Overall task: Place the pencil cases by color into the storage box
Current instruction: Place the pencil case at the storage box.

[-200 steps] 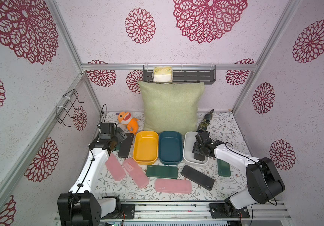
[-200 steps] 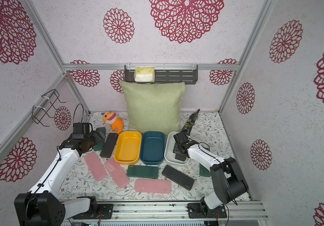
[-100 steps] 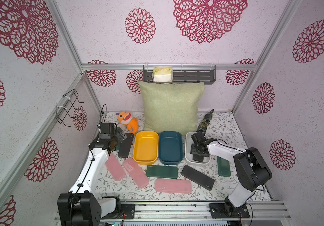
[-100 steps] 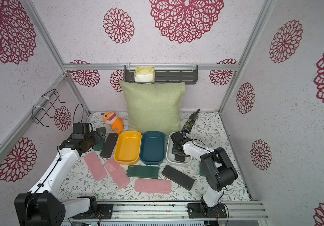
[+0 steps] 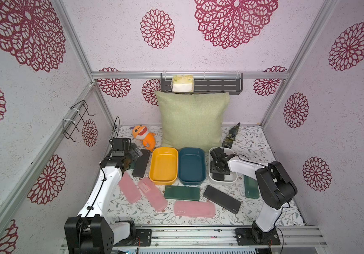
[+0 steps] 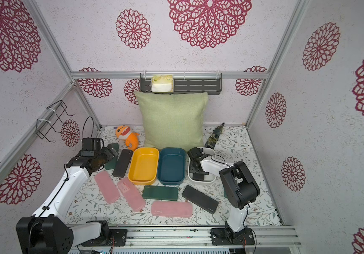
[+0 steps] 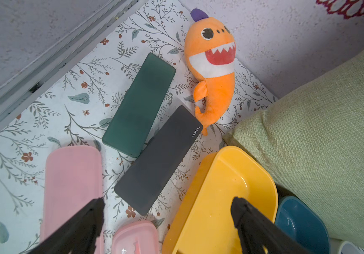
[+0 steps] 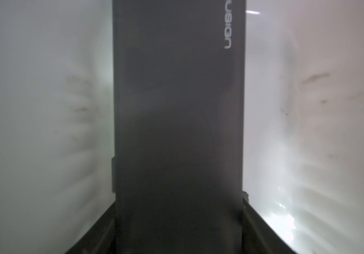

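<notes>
The right tool is clamped across a matte black, flat rectangular plastic pencil case. That case sits inside the white plastic tub, to the right of the yellow plastic tub, with the teal plastic tub between them. The left tool gapes wide and empty above the counter, just left of the yellow tub. It hangs over a second black case that lies beside a dark green case. In front of the yellow tub lie a translucent pink case and another pink case.
</notes>
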Robot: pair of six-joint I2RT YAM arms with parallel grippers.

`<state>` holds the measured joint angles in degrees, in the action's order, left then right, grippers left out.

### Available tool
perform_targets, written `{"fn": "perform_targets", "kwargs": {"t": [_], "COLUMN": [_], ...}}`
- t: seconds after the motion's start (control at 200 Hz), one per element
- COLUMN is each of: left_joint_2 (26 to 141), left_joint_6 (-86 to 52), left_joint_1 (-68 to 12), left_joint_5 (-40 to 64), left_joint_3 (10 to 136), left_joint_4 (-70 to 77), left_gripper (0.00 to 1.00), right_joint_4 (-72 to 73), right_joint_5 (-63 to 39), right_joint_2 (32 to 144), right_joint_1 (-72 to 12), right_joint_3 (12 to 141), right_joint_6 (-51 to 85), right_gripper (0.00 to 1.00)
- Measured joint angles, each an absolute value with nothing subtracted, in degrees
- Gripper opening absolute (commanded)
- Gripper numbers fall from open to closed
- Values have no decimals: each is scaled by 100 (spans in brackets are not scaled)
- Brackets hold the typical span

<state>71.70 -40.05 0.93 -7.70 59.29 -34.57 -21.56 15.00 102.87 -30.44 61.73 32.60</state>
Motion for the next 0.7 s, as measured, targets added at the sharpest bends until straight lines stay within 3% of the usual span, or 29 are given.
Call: {"fn": "perform_targets", "kwargs": {"t": [0.565, 0.7], "left_joint_2": [7244, 7247], "left_joint_6": [-4003, -4003], "left_joint_1": [93, 93], "left_joint_5": [-801, -803], "left_joint_3": [5929, 5929], "left_joint_4": [-3457, -3457], "left_gripper": [97, 97], "right_joint_4": [-2171, -2167], "right_joint_5": [1481, 1483], "right_joint_2": [10383, 10388], "right_joint_1": [-3293, -3361], "right_joint_3": [6300, 6300], "right_joint_6": [3304, 3301], "right_gripper": [0, 19]}}
